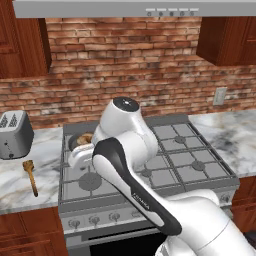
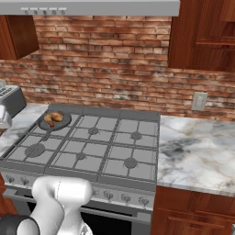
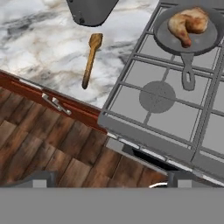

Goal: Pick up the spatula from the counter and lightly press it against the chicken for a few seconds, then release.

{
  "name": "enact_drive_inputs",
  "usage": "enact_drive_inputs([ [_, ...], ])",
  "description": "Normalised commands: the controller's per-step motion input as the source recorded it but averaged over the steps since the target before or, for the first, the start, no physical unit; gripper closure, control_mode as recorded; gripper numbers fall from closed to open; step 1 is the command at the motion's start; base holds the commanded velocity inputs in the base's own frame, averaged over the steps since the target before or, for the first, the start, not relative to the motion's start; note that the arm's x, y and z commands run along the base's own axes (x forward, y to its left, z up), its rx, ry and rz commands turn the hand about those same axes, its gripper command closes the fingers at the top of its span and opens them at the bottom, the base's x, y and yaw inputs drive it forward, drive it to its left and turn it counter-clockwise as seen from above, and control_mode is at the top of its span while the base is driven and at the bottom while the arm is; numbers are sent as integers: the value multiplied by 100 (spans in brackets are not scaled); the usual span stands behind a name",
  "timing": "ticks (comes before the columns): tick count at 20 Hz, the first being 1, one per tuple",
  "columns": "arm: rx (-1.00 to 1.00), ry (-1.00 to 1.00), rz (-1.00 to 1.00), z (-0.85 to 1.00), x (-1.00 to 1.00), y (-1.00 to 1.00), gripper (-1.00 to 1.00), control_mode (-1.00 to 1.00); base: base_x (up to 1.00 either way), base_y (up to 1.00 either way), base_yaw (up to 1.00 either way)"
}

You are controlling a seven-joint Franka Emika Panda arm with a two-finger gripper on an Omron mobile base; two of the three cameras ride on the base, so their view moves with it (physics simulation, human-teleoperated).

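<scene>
A wooden spatula (image 1: pixel 31 176) lies on the marble counter left of the stove, blade toward the toaster; in the hand view the spatula (image 3: pixel 91 59) is at upper left. A roasted chicken leg (image 3: pixel 188 22) rests in a dark skillet (image 3: pixel 205 41) on the stove's back-left burner, and the chicken (image 2: pixel 53 118) also shows in its skillet (image 2: pixel 64 122). My gripper (image 3: pixel 111 179) hovers high over the stove's front-left corner, open, with nothing between its fingertips (image 3: pixel 41 178). It is well apart from both spatula and chicken.
A grey toaster (image 1: pixel 14 134) stands on the counter just behind the spatula. The skillet's handle (image 3: pixel 188 74) points toward the stove front. The counter's front edge and wooden drawers (image 3: pixel 52 103) lie below the spatula. More marble counter (image 2: pixel 197 147) extends right of the stove.
</scene>
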Motion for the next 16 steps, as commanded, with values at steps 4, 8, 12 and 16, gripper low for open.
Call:
enact_drive_inputs([
  [4, 0, -6, 13, -8, 3, 41, -100, -100, 0, 0, 0],
  [8, 0, -1, 1, 0, 17, 37, -100, -100, 0, 0, 0],
  [12, 0, 0, 0, 0, 24, 36, -100, -100, 0, 0, 0],
  [16, 0, 0, -2, 0, 20, 39, -100, -100, 0, 0, 0],
])
